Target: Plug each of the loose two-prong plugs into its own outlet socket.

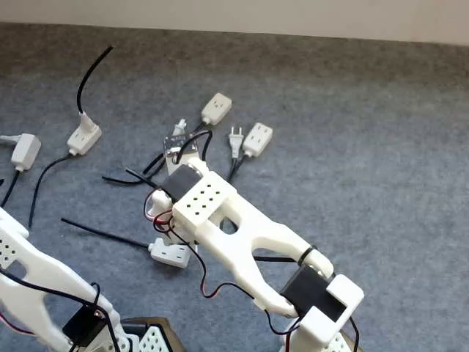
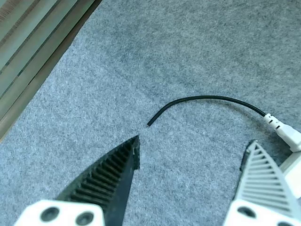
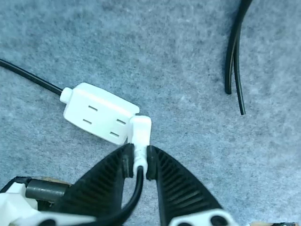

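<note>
While the L fingers [image 2: 117, 174] hang spread wide over the carpeted desk [image 2: 188, 42], holding nothing, the R fingers [image 3: 113, 174] are clenched on a white plug [image 3: 140, 129]; plug touches the socket block [image 3: 96, 117] end, prongs hidden; past L fingers, a black cord [image 2: 207, 98]; farther off, loose plug [image 1: 235, 138] beside second socket [image 1: 257, 138].

A grey, short-piled carpet [image 1: 381, 147] covers the counter from edge to edge, its weave flecked lighter and darker. Along the far side in the high view runs a pale, smooth band [image 1: 293, 18]. In the left wrist view a brown strip [image 2: 42, 77] borders the carpet, with pale greenish slats [image 2: 23, 28] lying parallel beyond it. The light is soft and even, the shadows faint.
</note>
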You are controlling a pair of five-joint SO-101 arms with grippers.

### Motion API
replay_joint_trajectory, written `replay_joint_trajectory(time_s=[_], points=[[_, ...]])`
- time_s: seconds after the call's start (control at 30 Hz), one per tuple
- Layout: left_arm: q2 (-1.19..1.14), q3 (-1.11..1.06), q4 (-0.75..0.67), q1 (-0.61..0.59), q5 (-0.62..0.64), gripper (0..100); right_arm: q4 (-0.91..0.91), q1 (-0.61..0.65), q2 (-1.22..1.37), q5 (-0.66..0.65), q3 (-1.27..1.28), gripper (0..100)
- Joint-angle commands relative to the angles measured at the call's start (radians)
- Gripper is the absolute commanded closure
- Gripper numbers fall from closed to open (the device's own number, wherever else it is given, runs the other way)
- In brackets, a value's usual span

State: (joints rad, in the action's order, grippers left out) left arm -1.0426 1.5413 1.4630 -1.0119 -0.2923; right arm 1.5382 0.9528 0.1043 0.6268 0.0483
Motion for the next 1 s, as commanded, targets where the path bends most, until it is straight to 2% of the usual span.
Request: replay_joint_trajectory(time_s=[0.0,0.17,0.5,0.97], points=[[0.016,0.047,-0.002,-0.004,0.000,66,0.056,-0.030,-0.021,0.009,-0.085,99.2],[0.016,0.047,-0.002,0.002,0.000,66,0.074,-0.038,-0.016,0.021,-0.150,99.2],[0.016,0.047,-0.002,0.004,0.000,66,0.024,0.051,-0.010,0.054,-0.147,99.2],[0.016,0.047,-0.003,0.001,0.000,66,0.024,0.054,0.127,0.087,-0.119,99.2]])
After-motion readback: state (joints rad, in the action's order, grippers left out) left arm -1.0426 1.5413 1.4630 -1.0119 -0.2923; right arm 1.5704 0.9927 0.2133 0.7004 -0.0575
